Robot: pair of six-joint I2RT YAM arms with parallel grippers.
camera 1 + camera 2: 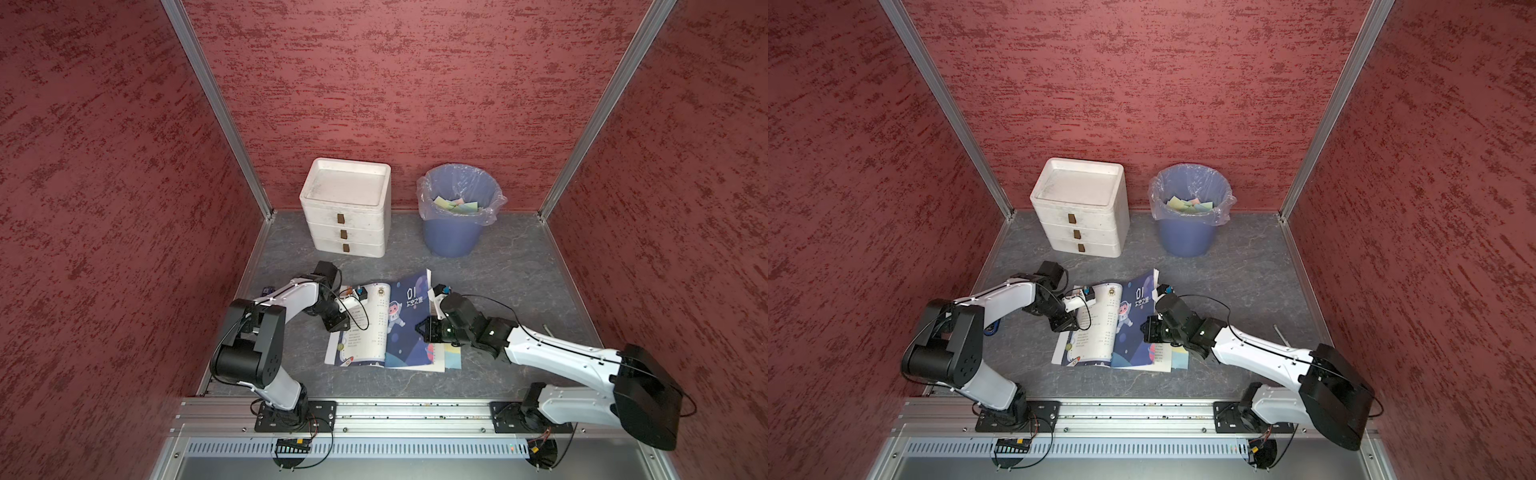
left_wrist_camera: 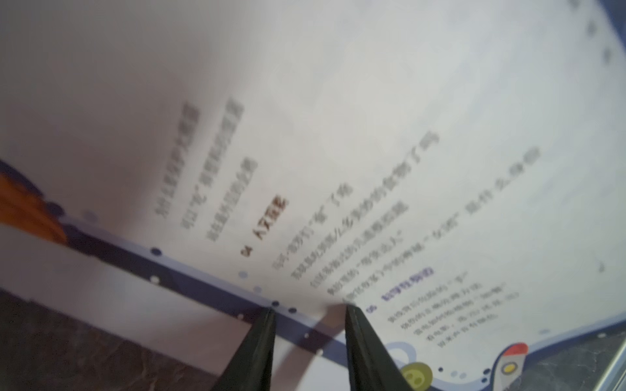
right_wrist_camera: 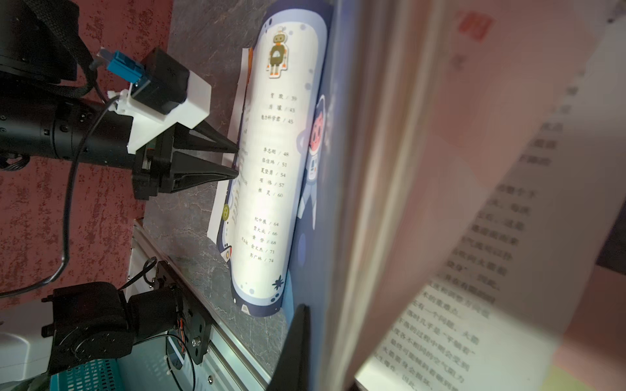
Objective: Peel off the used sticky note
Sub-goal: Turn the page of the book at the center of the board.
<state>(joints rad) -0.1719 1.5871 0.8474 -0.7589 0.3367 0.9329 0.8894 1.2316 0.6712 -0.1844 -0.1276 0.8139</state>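
Both top views: the book (image 1: 386, 324) lay open on the grey tabletop (image 1: 519, 282). The sticky note (image 1: 453, 356), yellow over blue, poked out at the book's lower right corner, just beside your right end effector (image 1: 424, 328). Red walls closed in. A bin (image 1: 451, 237) and a drawer unit (image 1: 345, 216) stood behind.

Left wrist: your left end effector (image 2: 308, 309) had its jaws apart, tips on the left page.

Right wrist: the right jaws were closed at the raised pages; they most likely held a leaf.

I judged the note light, limp and easily torn. Take its free edge and peel low.
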